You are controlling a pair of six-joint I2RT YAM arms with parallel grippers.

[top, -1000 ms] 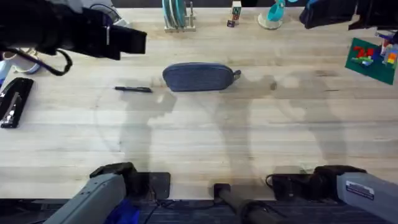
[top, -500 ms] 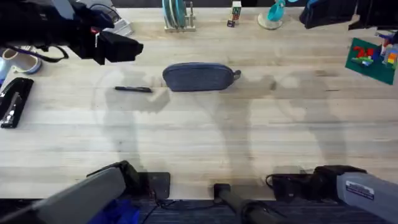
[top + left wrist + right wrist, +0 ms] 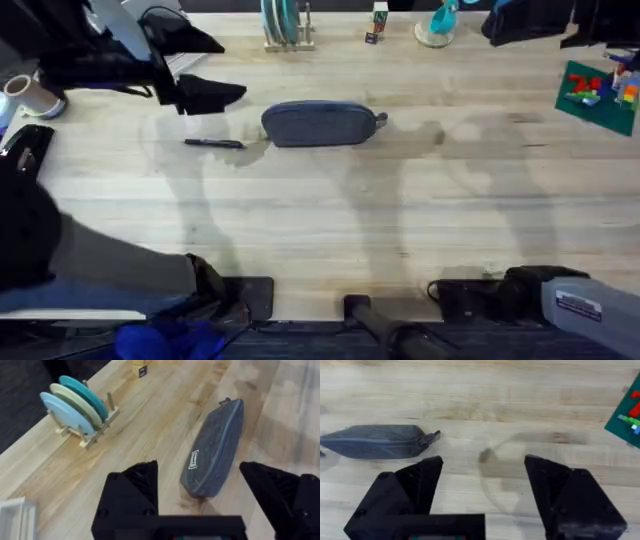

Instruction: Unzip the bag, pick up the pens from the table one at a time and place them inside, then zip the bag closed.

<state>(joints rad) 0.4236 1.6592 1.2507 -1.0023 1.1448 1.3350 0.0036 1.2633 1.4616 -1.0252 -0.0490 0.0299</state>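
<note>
wooden table (image 3: 420, 220) | bag (image 3: 320, 123) lengthwise left-right, pull right | pen (image 3: 214, 144) parallel | both grippers spread wide, empty

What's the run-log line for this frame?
left gripper: open, left of blue-grey fabric pouch | right gripper: open, idle | pouch: zipped | black stick pen: on table

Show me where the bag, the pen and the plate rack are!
bag (image 3: 318, 124): overhead view, middle of its blue-grey fabric side.
pen (image 3: 214, 144): overhead view, middle of the thin black shaft.
plate rack (image 3: 95, 435): left wrist view, on the wooden base under the plates.
</note>
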